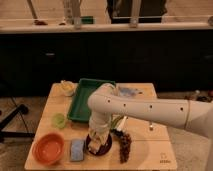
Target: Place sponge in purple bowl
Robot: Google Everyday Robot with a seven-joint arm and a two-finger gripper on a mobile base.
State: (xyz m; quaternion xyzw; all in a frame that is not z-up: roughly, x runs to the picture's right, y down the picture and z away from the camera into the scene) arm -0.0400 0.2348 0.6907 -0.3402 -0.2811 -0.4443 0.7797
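Observation:
The purple bowl is small, round and almost black, and sits near the table's front edge. My gripper hangs straight down from the white arm and is right over the bowl, well above its rim. Something pale shows at the gripper's tip over the bowl; I cannot tell whether it is held. A blue-grey sponge lies flat on the table just left of the bowl, between it and the orange bowl.
A green tray lies at the back middle. A small pale green bowl sits on the left, a yellowish item at the back left, and a blue-white packet behind the arm. A dark brown object lies right of the purple bowl.

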